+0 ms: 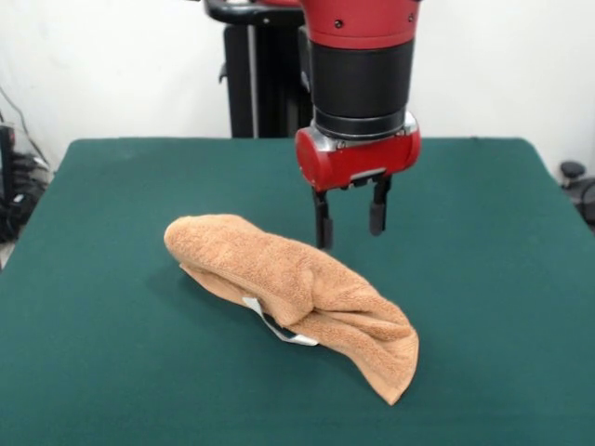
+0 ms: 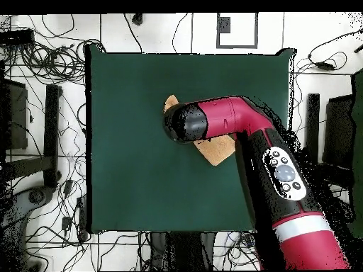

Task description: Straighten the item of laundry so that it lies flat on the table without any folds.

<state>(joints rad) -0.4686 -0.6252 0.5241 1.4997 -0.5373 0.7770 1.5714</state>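
The item of laundry point(image 1: 293, 285) is an orange-tan terry towel bunched into a long, thick roll that runs from upper left to lower right across the green table point(image 1: 102, 353). A small white tag point(image 1: 279, 327) pokes out under its front edge. My gripper point(image 1: 350, 221) hangs just behind the towel's middle, open, with nothing between its two black fingers, and its tips sit near the towel's top. From overhead, the arm covers most of the towel point(image 2: 218, 149); only two corners show on the table point(image 2: 127, 106).
The red and black arm point(image 2: 283, 177) crosses the table's right side in the overhead view. Cables and stands point(image 2: 49, 134) lie on the floor around the table.
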